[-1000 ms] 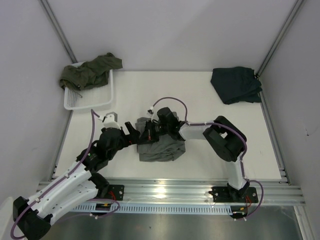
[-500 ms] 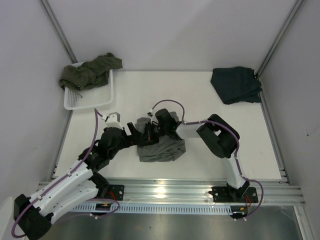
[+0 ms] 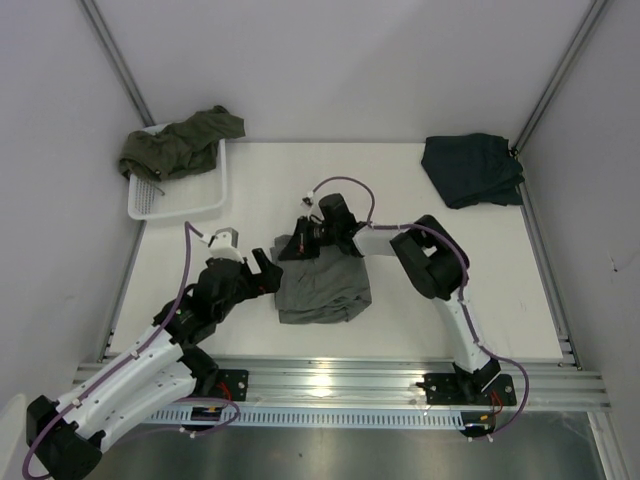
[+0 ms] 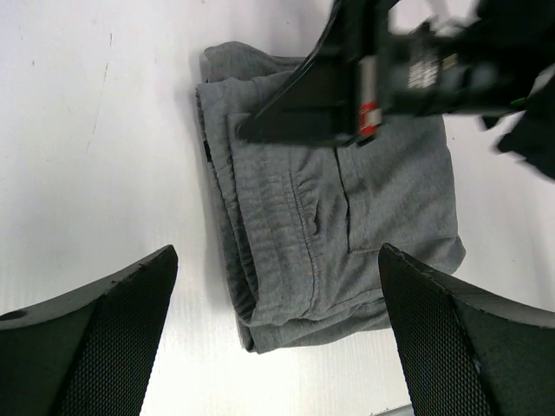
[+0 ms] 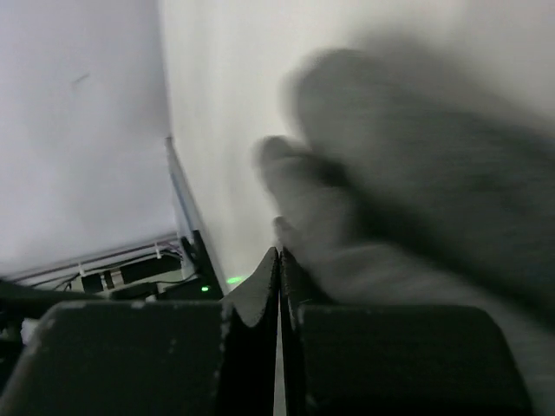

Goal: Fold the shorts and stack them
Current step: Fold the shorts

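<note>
At the centre of the table, toward the near edge, the light grey shorts lie folded in a flat rectangle. My left gripper hovers just beside their left edge. Its jaws are spread fully apart and hold nothing; the wrist view shows the folded cloth between the two pads. My right gripper sits low over the far left corner of the grey shorts, with its jaws pressed together finger to finger. The blurred right wrist view does not show whether any cloth is pinched. The olive green shorts lie bunched over the far rim of the white mesh basket at far left. The dark navy shorts lie folded at the far right corner.
</note>
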Robot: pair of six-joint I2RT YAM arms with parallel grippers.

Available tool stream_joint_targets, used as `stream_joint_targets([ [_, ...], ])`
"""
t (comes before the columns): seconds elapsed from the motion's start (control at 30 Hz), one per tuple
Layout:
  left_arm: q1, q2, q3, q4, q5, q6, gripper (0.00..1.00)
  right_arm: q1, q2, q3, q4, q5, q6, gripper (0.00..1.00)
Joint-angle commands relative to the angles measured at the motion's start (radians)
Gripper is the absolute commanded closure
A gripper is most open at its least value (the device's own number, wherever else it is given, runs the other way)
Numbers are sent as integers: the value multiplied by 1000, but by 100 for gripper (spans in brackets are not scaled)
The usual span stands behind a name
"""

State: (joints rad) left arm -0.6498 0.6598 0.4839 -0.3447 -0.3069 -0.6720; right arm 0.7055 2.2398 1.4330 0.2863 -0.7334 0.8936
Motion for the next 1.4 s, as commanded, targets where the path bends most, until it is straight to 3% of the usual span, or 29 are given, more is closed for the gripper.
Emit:
stream_joint_targets([
  [0.0,12,-8,-8,4,14,23,1,-9,125,-22,111,-37,54,100],
  [0.17,12,-2,-7,4,12,28,1,-32,139,27,73,-18,33,99],
  [0.27,12,0,-10,9,17,31,1,-47,72,47,-1,-8,-18,81],
  [0.3,12,6,-8,10,18,31,1,-50,46,53,-51,2,-36,65],
  [0.4,12,21,-11,21,28,41,1,-60,-87,47,-163,49,-113,38],
  [0.57,12,101,-10,62,60,57,1,-95,-342,-11,-374,159,-241,13],
  [0.67,10,175,-2,127,90,71,1,-147,-469,-109,-464,179,-292,5],
  [0.97,12,411,71,208,91,81,1,-365,-625,-336,-607,195,-441,0],
  [1.13,13,520,119,220,78,84,1,-429,-556,-350,-610,183,-493,1],
  [1.37,25,624,114,285,104,65,1,-433,-415,-375,-472,103,-469,0],
])
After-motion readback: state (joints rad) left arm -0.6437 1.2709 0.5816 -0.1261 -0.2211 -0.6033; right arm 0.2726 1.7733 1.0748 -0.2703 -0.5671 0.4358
